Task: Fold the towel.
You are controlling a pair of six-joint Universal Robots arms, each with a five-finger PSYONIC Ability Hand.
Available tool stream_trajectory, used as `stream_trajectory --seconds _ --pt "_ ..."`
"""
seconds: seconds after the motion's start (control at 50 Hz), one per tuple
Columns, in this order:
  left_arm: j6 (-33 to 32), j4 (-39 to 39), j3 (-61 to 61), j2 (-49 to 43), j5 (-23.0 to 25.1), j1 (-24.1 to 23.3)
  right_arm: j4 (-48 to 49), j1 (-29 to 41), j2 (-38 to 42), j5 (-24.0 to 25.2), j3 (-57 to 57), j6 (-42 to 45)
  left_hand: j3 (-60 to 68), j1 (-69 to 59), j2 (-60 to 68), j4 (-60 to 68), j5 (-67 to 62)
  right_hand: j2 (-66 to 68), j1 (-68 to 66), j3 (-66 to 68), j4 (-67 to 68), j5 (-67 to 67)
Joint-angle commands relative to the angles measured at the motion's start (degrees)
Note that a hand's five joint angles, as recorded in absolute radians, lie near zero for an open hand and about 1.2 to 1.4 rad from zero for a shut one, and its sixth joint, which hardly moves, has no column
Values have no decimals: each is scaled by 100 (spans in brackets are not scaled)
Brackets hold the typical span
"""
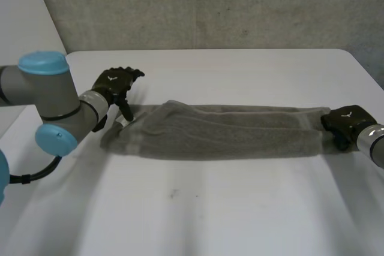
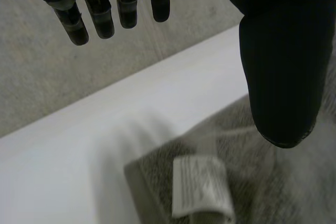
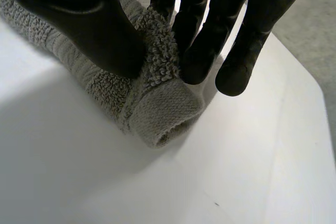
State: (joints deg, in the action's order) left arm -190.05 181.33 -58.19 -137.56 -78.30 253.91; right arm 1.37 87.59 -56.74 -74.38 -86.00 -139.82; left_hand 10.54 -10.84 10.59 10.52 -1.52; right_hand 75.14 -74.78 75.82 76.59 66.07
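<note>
Pinching the right end of the towel [image 1: 222, 130] between thumb and fingers of my right hand [image 1: 345, 121], I judge it soft, limp and light, sure to sag, so best taken at its end corners. It lies as a long folded band across the desk [image 1: 210, 208], my left hand [image 1: 117, 85] hovering slack and empty over its left end. A white label [image 2: 202, 184] sits at that end's corner, its print too blurred to read.

**q:** what's the left hand [image 1: 116, 84] doing?

**a:** hovering, fingers [image 2: 100, 17] straight and spread, thumb held apart, left arm [image 1: 54, 103] bent at the elbow. right hand [image 1: 345, 121] is down low, thumb and fingers [image 3: 199, 51] pinched onto the towel [image 1: 222, 130] end.
</note>
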Motion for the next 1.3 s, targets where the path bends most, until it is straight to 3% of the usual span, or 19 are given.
stream_trajectory --seconds 0.02,0.12,0.24,0.3,0.52,0.7,0.9,1.14,1.2,1.3 --pt "-313 7 229 -639 -45 -25 -41 -111 -110 -33 4 103 203 -172 197 205 -104 486 -522 418 341 393" --pt "-516 16 405 -887 -160 -26 -5 -129 -136 -147 -22 368 439 -408 433 440 -340 486 -522 418 341 393" --pt "-533 16 555 -878 -993 -8 -14 -269 -162 -305 -22 482 1010 -980 1005 1012 -912 486 -522 418 341 393" --pt "-525 -10 493 -738 -1152 -8 3 -269 -162 -305 -13 482 1011 -980 1005 1012 -912 486 -522 418 341 393" --pt "-463 16 -165 97 -1144 -95 3 -252 -171 -305 -13 482 977 -946 972 979 -878 486 -522 418 341 393" --pt "-428 78 -263 247 -1065 -368 -14 -252 -180 -279 -5 473 876 -845 871 878 -777 486 -522 418 341 393" --pt "-446 939 360 -516 -916 -579 -32 -234 -180 -279 -92 473 926 -896 921 928 -828 486 -522 418 341 393" --pt "-428 526 1126 -1282 -942 -588 12 -260 -180 -323 -5 447 926 -896 921 928 -828 486 -522 418 341 393" --pt "-375 306 1047 -1062 -951 -588 12 -366 -206 -455 154 447 893 -862 887 895 -794 486 -522 418 341 393" --pt "203 -80 416 77 -916 -474 -58 -428 -548 -894 706 473 557 -526 551 558 -458 486 -522 418 341 393"
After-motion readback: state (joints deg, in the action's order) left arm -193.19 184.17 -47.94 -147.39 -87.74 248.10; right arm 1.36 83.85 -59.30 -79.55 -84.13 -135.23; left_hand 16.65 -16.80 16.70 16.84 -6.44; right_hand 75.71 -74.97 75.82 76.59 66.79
